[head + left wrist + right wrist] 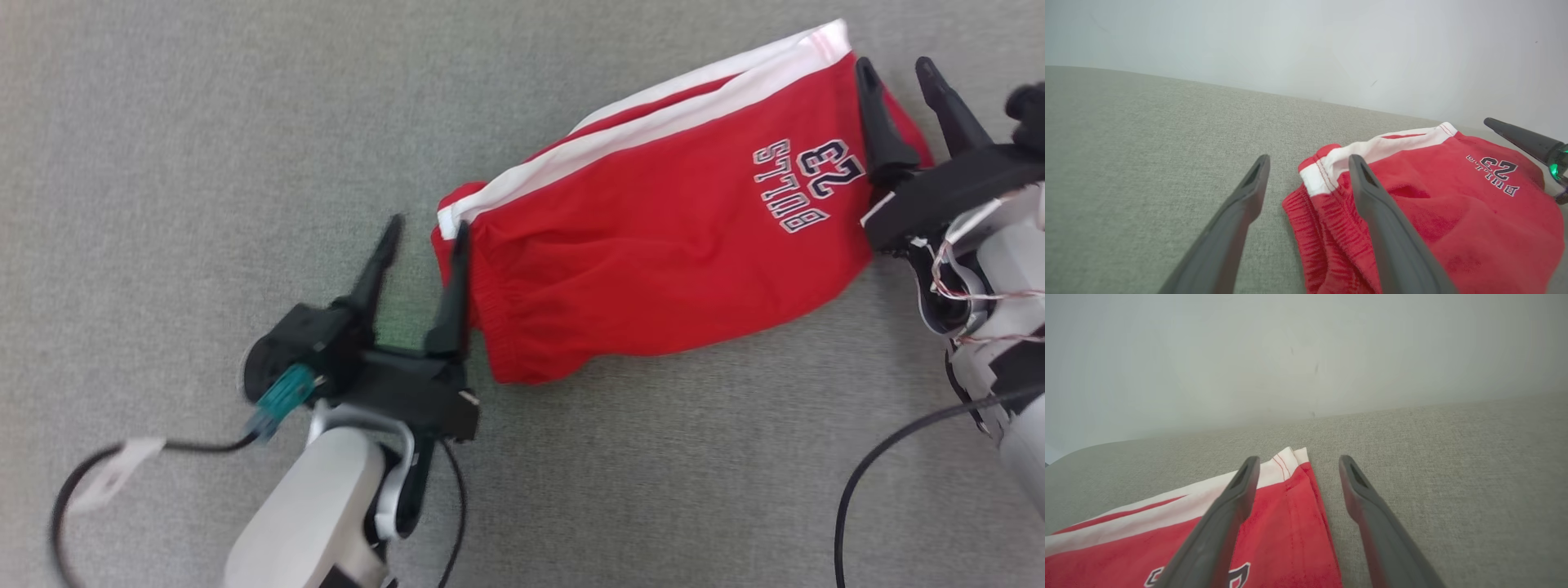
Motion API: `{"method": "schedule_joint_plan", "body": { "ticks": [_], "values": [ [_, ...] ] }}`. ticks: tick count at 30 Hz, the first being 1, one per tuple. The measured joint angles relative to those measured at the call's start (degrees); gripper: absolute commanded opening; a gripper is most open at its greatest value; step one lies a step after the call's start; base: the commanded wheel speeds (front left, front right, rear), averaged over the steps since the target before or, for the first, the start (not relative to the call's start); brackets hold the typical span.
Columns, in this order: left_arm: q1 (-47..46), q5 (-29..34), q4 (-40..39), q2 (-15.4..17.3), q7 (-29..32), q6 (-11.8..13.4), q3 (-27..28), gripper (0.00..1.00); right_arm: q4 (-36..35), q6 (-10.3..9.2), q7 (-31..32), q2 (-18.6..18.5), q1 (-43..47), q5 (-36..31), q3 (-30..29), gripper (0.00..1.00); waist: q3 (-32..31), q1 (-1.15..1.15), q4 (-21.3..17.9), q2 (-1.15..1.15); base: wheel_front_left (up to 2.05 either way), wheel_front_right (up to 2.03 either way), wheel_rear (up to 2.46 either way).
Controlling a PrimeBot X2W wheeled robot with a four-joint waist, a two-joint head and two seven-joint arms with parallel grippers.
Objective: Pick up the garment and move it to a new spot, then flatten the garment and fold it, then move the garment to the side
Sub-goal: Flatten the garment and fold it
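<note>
You saw the red garment (653,229) lying folded on grey cloth (163,163); left gripper (429,224) and right gripper (894,64) straddled its opposite ends, fingers spread, holding nothing.

Black left tool (429,224) and right tool (892,64), tapered fingers (371,273); pale forearms (318,506), black cables (865,465) (one white-tagged), teal plug (282,396).
</note>
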Motion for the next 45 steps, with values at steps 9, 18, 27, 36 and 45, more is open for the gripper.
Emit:
{"method": "schedule_joint_plan", "body": {
  "ticks": [9,18,27,36,45],
  "values": [
    [7.9,5.0,-9.9,3.3,-0.2,2.3,6.7,1.00,-15.1,-0.01,-0.2,1.7,14.1,-11.3,-14.0,1.00,-3.3,-0.01,-3.3,-0.01,0.00,0.00,0.00],
    [12.6,7.3,-9.9,5.1,-0.2,1.7,10.0,1.00,-25.6,0.00,-0.2,6.2,29.2,-21.0,-20.0,1.00,-7.6,-0.01,-6.0,-0.01,0.00,0.00,0.00],
    [17.0,8.9,-9.3,7.2,-0.2,2.4,9.9,1.00,-30.4,-0.01,0.5,6.4,38.2,-26.0,-20.5,1.00,-11.3,-0.01,-8.0,-0.01,0.00,0.00,0.00],
    [20.2,8.4,-9.5,8.0,0.4,3.2,10.0,1.00,-33.9,-0.01,3.2,7.6,42.8,-27.1,-22.7,1.00,-14.2,-0.01,-8.9,-0.01,0.00,0.00,0.00],
    [20.2,8.3,-9.8,7.9,0.6,3.3,9.5,1.00,-35.3,-0.01,4.5,7.6,43.5,-27.1,-24.4,1.00,-14.0,0.00,-8.0,-0.01,0.00,0.00,0.00]
  ]
}}
